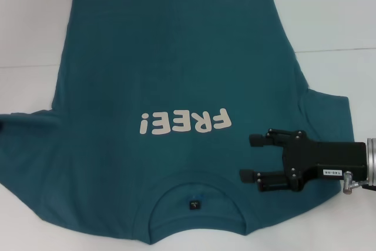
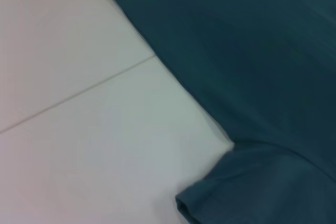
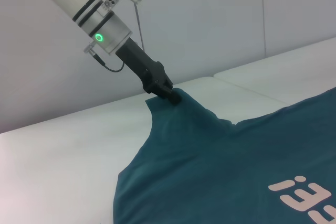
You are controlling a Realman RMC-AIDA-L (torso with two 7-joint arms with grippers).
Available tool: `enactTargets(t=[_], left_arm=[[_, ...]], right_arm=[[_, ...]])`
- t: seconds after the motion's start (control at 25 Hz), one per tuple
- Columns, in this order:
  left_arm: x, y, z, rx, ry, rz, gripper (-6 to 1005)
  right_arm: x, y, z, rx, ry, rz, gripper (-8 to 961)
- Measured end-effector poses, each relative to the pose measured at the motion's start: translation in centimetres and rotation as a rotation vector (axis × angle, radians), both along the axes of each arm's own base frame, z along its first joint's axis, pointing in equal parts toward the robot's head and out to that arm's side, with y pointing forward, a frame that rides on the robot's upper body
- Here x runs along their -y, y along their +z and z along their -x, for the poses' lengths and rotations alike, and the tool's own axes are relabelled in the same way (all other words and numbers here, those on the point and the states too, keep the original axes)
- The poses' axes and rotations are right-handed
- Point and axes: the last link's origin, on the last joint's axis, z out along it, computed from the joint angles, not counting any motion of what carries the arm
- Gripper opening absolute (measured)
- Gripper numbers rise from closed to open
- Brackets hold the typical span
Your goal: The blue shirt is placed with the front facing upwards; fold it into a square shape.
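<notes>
The blue shirt [image 1: 176,86] lies flat and front up on the white table [image 1: 335,16], collar nearest the robot. The left gripper [image 3: 173,97] pinches its left sleeve tip, and the right gripper [image 1: 252,158], fingers wide, hovers over the right shoulder. The cloth is light and limp, so hold seams or sleeve hems; bare table flanks both sides.
</notes>
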Motion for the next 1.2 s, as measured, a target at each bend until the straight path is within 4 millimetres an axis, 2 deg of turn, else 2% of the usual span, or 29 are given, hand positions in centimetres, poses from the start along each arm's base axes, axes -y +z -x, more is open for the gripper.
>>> enactTargets(t=[0.24,0.44,0.72,1.2], left_arm=[[0.0,-0.7,-1.4,-0.02,0.051,0.05,31],[0.0,-0.9,-3.3,0.047,0.122,0.09,32],[-0.2,-2.3,-5.8,0.135,0.21,0.109,32],[0.0,-5.4,-7.5,0.245,0.239,0.117,32]], right_arm=[[0.0,0.0,-0.1,0.003,-0.002,-0.001,902],[0.0,0.0,0.0,0.004,-0.002,-0.001,901],[0.0,-0.1,-0.1,0.009,0.0,0.001,899],[0.5,-0.2,-0.6,0.017,-0.007,0.009,896]])
